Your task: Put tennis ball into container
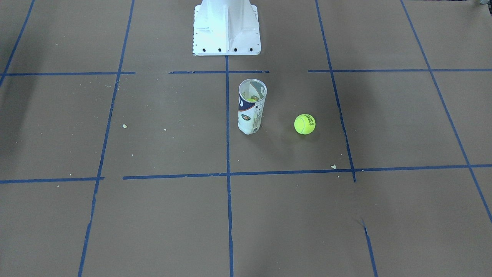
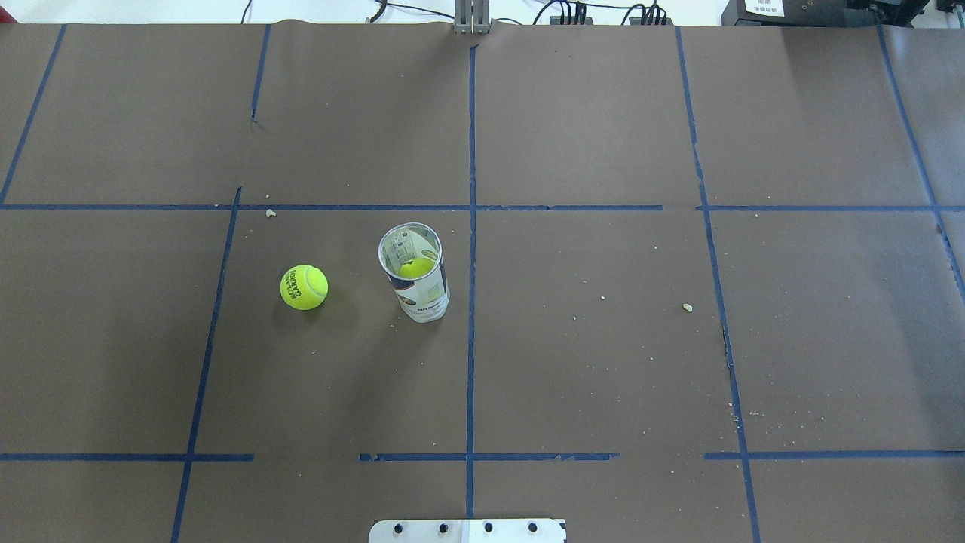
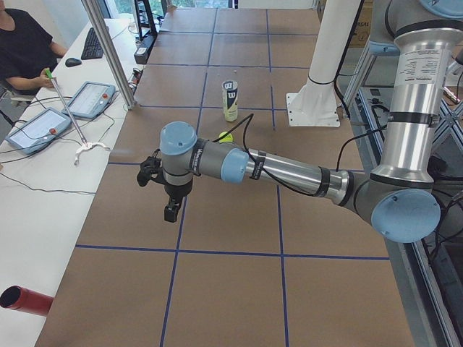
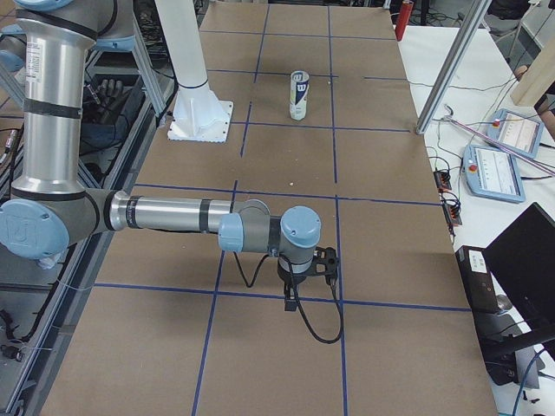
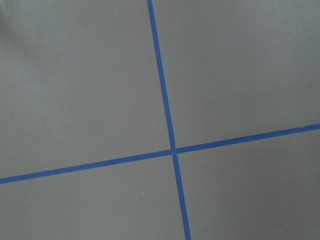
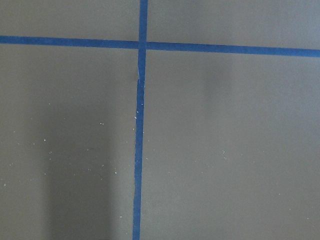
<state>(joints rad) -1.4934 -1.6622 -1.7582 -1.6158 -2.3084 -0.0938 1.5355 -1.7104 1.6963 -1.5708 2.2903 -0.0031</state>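
Observation:
The tennis ball [image 1: 305, 124] [image 2: 304, 286] lies on the brown paper, on my left side, a short gap from the container. The container [image 1: 251, 107] [image 2: 415, 283] stands upright and open-topped near the centre line, with another yellow-green ball [image 2: 416, 267] deep inside it. My left gripper [image 3: 171, 210] hangs above the paper far from both, and shows only in the exterior left view, so I cannot tell its state. My right gripper [image 4: 289, 299] hovers over the opposite end of the table, seen only in the exterior right view, state unclear. Both wrist views hold only paper and blue tape.
The white pedestal base [image 1: 226, 30] [image 2: 467, 530] stands behind the tube on the robot's side. Blue tape lines grid the brown paper. A metal post [image 3: 108, 50], tablets [image 3: 90, 99] and a seated operator [image 3: 22, 43] line the far edge.

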